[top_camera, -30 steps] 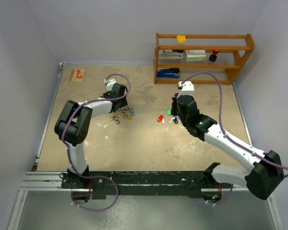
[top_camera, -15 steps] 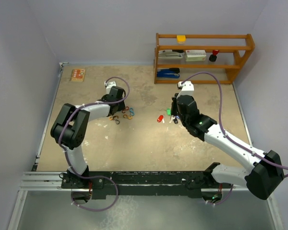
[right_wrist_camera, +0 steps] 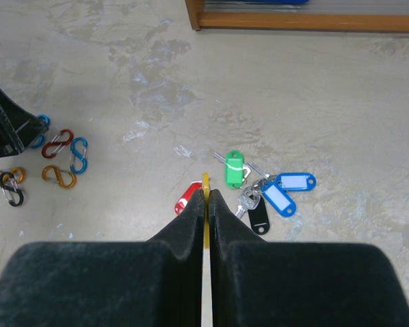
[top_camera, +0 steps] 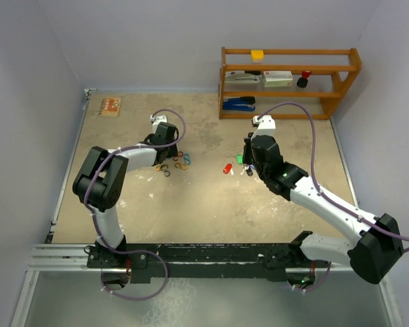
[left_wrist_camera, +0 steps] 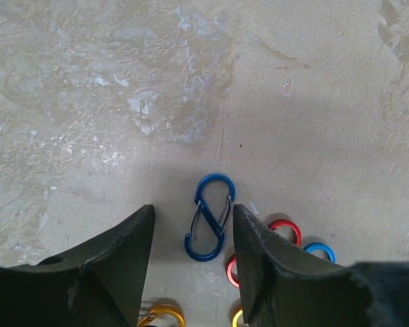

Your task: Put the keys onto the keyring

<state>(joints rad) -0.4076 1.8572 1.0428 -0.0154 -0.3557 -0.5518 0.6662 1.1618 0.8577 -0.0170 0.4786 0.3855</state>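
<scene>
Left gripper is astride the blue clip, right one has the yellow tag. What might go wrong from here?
1. The left gripper stands open astride the blue clip, which lies flat; closing may squirt it sideways instead of gripping it.
2. A red clip lies close beside one finger and may get pinched too.
3. The right gripper pinches the yellow tag edge-on; it may twist or slip during threading.
</scene>
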